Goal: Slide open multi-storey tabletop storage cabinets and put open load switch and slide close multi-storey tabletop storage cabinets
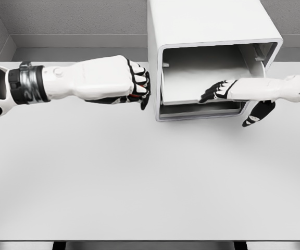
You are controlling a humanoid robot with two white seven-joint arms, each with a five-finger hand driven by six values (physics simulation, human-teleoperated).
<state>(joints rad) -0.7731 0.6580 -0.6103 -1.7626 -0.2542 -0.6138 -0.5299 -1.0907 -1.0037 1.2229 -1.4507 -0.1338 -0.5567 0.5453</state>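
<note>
The white storage cabinet [207, 23] stands at the back of the table, right of the middle. Its front is open, and a pale drawer tray [191, 78] shows inside above a narrow lower slot [202, 110]. My left hand [139, 88] hovers just left of the cabinet's front with its fingers curled tight. A small object with a red streak, the load switch [135, 96], peeks out under those fingers and is mostly hidden. My right hand [228, 99] comes in from the right. Its fingers [213, 93] lie stretched over the tray's front edge and its thumb [258, 114] hangs below; it holds nothing.
The white table [139, 182] spreads wide in front of the cabinet to the near edge. A grey wall and ledge run behind it. My left forearm [61, 80] spans the table's left side at the cabinet's height.
</note>
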